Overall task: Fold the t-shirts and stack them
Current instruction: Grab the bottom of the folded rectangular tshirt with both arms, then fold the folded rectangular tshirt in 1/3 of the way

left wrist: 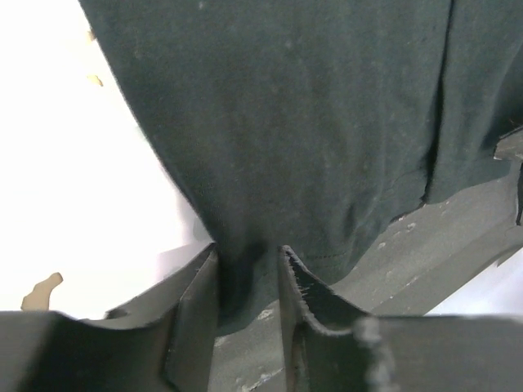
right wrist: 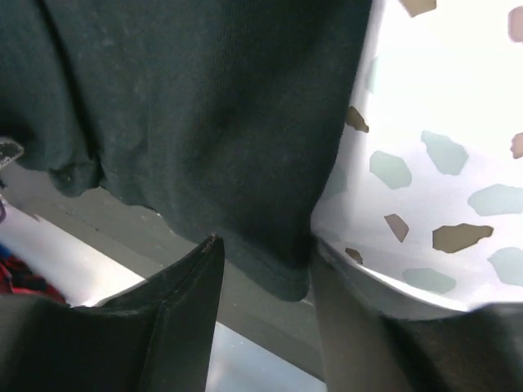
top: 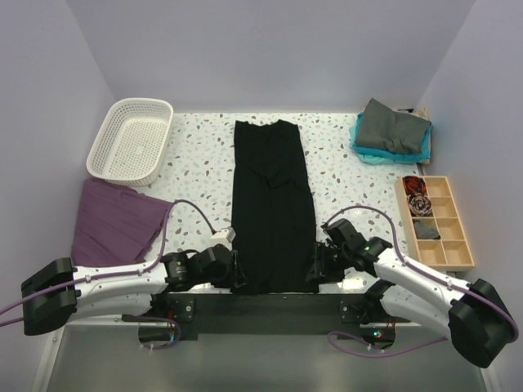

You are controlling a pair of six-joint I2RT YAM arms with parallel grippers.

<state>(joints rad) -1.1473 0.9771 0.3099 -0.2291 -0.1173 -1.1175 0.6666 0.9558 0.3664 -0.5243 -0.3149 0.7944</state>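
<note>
Two claws, lower centre of frame: left claw (left wrist: 249, 255) pinches near hem of long black soft-fabric t-shirt (top: 272, 196), mid speckled desk (top: 196, 159); right claw (right wrist: 268, 245) straddles other corner, can't tell if clamped. Light, limp, prob. grippy; hold hem corners.

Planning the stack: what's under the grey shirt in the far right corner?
A teal shirt lies under the grey shirt; only its left, near and right edges show. Something tan also peeks out at the far right.
</note>
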